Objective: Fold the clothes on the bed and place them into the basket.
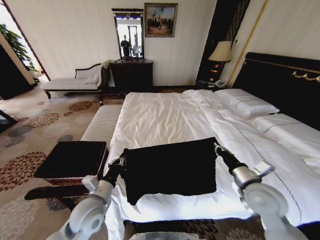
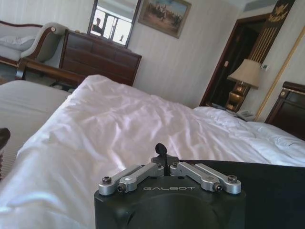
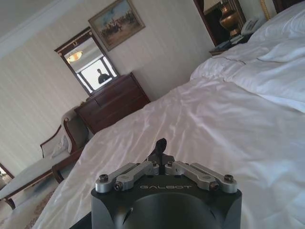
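Observation:
The clothes, a black T-shirt [image 1: 170, 167], hang stretched between my grippers above the near side of the bed [image 1: 165, 115], over its white duvet. My left gripper [image 1: 121, 161] is at the shirt's top left corner and my right gripper [image 1: 218, 148] at its top right corner. The shirt's top edge runs straight between them. In the left wrist view the left gripper [image 2: 161, 150] is shut with black cloth [image 2: 271, 191] beside it. The right gripper [image 3: 160, 145] is shut the same way over the duvet [image 3: 214, 124]. The basket [image 1: 75, 181], brown wicker with a black inside, stands on the near end of the bench left of the bed.
A pale striped bench [image 1: 102, 122] runs along the bed's left side, with the basket on it. Pillows [image 1: 245, 102] and a dark headboard [image 1: 280, 80] are at the right. A dresser with mirror [image 1: 131, 75], a chaise [image 1: 75, 82] and a lamp [image 1: 222, 52] line the far wall.

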Available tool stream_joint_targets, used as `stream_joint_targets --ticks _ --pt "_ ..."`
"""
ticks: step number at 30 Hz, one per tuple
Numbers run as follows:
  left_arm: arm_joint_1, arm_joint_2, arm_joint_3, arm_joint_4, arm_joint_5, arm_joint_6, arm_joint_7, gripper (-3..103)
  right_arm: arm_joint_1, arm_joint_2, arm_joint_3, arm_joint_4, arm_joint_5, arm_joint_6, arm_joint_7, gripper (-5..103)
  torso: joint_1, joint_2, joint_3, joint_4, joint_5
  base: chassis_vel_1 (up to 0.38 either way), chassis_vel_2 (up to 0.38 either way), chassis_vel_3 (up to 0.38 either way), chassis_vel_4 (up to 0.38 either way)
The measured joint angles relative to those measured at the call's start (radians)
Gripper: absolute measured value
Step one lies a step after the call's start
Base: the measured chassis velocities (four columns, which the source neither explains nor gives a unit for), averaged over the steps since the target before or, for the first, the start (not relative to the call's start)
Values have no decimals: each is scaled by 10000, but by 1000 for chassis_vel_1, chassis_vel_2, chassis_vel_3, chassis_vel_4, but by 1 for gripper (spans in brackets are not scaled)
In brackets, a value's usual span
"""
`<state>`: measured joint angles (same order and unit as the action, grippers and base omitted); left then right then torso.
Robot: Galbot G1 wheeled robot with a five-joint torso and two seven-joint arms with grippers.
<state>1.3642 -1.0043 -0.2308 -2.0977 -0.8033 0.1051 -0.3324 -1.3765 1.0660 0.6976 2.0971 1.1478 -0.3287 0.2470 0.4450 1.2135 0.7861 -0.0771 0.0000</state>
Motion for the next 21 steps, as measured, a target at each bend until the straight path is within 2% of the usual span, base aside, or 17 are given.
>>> stream_joint_targets --ticks 2,3,6,8,9,13,14,18,21 --pt "-1097 -330 603 1130 50 -31 33 0 724 -68 -633 -1255 -461 139 -305 1 0 0 0 -1 -1 0 0 0 0" --pt "-1097 -330 603 1130 50 -31 33 0 724 -68 -633 -1255 -461 139 -305 1 0 0 0 -1 -1 0 0 0 0" --pt "-2539 -829 1275 2604 107 -158 18 0 1809 -70 -1411 -2828 -1440 538 -758 1 1 -1 1 -2 1 0 0 0 0" --pt "-3606 -1212 1720 3948 119 -263 40 0 2756 91 -1963 -4094 -1827 847 -983 1 2 -1 0 -2 1 0 0 0 0" --pt "-3606 -1212 1720 3948 119 -263 40 0 2756 91 -1963 -4094 -1827 847 -983 1 2 -1 0 -2 1 0 0 0 0" --pt "-4990 -1796 2054 5855 497 -548 465 0 3899 516 -2589 -5961 -2422 1497 -1371 0 3 -2 0 -1 0 0 0 0 0" --pt "-4990 -1796 2054 5855 497 -548 465 0 3899 516 -2589 -5961 -2422 1497 -1371 0 3 -2 0 -1 0 0 0 0 0" --pt "-6070 -2255 2424 7250 684 -906 824 0 4690 758 -3028 -7535 -3571 2394 -1861 0 3 -2 -1 0 2 0 0 0 0" --pt "-6477 -2502 2567 7865 800 -1096 971 0 4893 851 -3116 -7867 -3764 2683 -2015 0 3 -1 -1 -4 1 0 0 0 0"
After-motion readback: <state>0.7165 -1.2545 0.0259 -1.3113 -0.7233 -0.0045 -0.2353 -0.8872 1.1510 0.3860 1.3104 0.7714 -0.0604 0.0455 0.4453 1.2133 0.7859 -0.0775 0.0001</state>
